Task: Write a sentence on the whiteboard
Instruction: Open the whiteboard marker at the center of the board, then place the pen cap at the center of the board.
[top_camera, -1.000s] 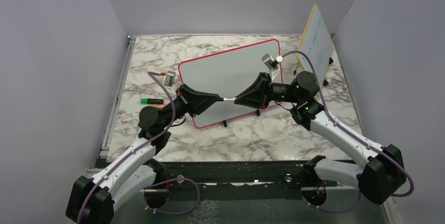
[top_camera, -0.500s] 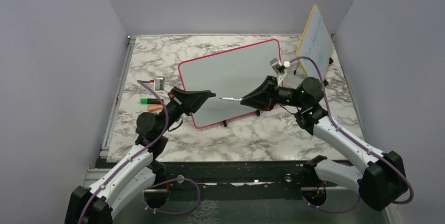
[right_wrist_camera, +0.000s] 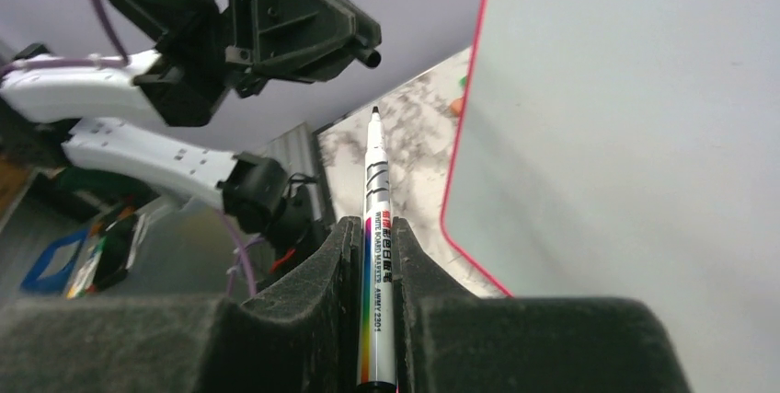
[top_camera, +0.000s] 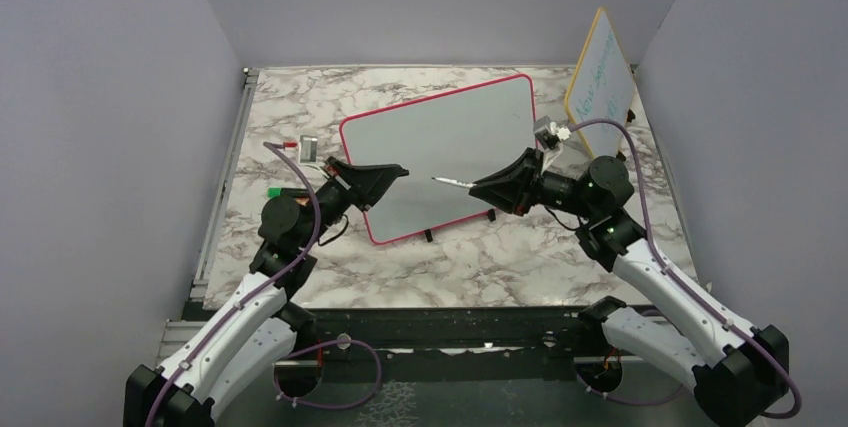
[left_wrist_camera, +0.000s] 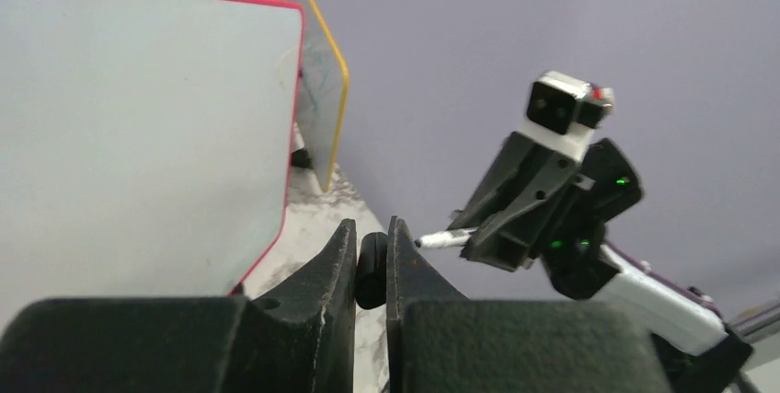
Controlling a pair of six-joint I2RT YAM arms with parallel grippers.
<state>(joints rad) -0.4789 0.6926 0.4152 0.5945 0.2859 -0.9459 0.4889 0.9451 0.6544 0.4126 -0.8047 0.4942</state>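
Marble worktop is occupied at centre by the blank, pink-framed whiteboard. An uncapped marker is clamped in the right gripper; a black cap is pinched in the left gripper.

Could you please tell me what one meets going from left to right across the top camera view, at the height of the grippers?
Green pen → left gripper pinching a cap → marker → right gripper holding it → yellow-framed board.
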